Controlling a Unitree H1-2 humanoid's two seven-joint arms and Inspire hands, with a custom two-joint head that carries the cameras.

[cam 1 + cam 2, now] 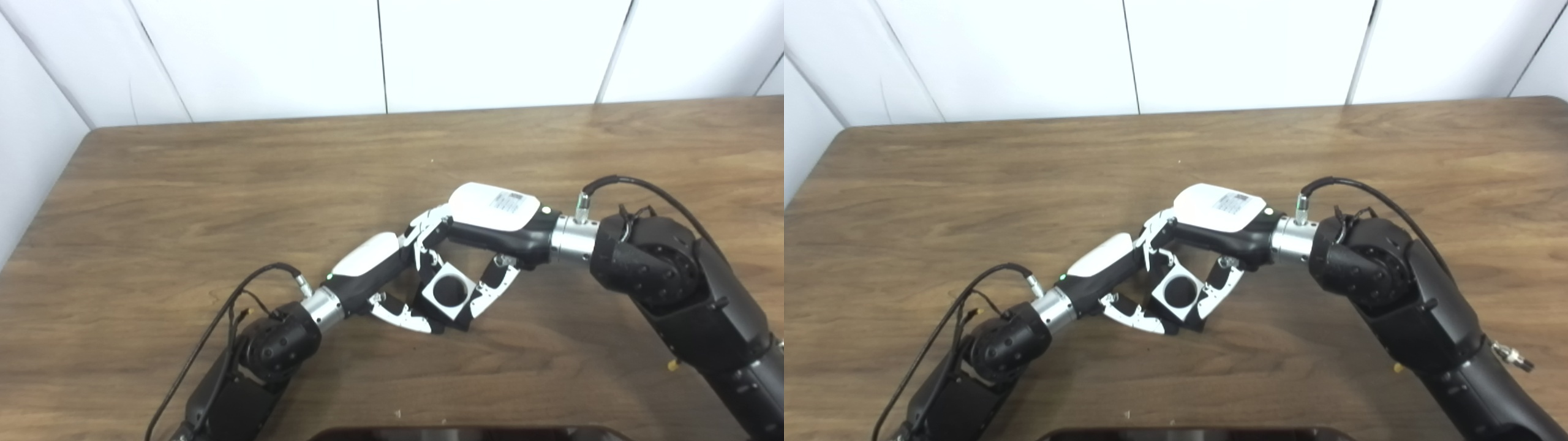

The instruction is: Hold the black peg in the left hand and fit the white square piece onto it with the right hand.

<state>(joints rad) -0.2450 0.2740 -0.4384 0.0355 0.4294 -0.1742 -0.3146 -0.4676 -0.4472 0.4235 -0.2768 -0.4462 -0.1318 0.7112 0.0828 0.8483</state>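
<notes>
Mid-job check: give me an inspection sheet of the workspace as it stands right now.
Surface: wooden table, mostly bare.
Job's things: white square piece with a dark round hole, held low over the table in the right hand; black peg under it in the left hand.
Clutter: small pale specks on the table, nothing else seen.
Robot hands: left robot hand closed around the black peg, right robot hand around the white piece, fingers meeting above it.
Cables: black cable looped by the left wrist; another arching over the right wrist.
Surroundings: white panelled wall; dark edge at the bottom of the view.
</notes>
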